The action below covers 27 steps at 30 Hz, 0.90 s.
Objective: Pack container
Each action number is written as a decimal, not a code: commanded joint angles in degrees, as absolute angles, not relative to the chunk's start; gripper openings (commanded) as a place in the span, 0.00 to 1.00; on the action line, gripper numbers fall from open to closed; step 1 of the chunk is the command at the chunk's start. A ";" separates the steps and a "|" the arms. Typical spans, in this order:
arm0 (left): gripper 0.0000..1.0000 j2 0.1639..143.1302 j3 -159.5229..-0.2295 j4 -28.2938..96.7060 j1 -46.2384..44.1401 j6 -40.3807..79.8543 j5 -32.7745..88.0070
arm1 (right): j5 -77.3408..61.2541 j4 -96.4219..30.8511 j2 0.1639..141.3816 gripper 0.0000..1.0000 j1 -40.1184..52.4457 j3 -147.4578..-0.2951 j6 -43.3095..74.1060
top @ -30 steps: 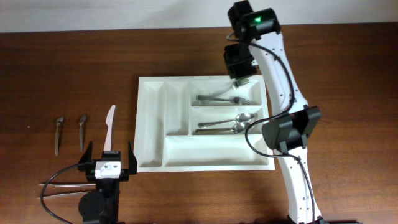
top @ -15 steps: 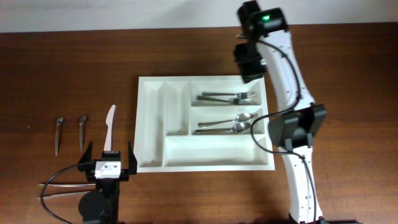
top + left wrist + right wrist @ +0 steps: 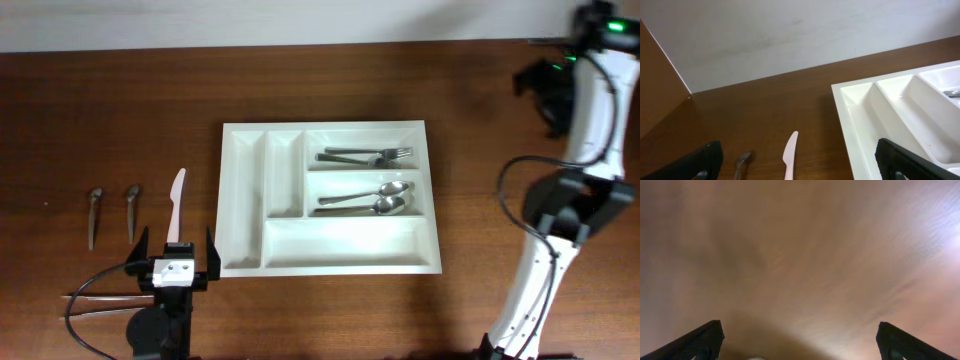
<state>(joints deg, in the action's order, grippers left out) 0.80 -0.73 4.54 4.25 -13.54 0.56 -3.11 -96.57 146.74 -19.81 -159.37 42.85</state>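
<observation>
2 forks, 2 spoons in cutlery tray — you've white knife, 2 small spoons left; left gripper, right gripper spread wide, empty.

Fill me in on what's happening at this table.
Two robot arms are packing cutlery into the white container. Forks and spoons already lie in separate compartments on its right side. A white knife and two small metal utensils wait on the table to its left. The left tool hangs open by the knife's near end. The right tool is open and empty, off at the far right.
</observation>
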 commanded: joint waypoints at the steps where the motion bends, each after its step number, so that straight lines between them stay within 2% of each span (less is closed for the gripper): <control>1: 0.99 0.34 -0.51 4.78 4.03 -13.80 0.16 | -7.66 -97.36 145.21 0.99 -22.81 -160.51 24.60; 9: 0.99 0.34 -0.51 4.78 4.03 -13.80 0.16 | -13.72 -97.36 139.26 0.99 -25.41 -158.06 15.05; 19: 0.99 0.36 -0.51 4.78 4.03 -13.80 0.16 | 2.44 -97.34 109.58 0.99 -24.84 -122.28 10.83; 27: 0.99 0.36 -0.51 4.78 4.03 -13.80 0.16 | 2.07 -93.82 103.48 0.99 -28.49 -111.53 2.96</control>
<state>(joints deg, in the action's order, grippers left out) 0.80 -0.73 4.54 4.25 -13.54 0.56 0.27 -94.98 102.67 -26.68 -114.21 7.27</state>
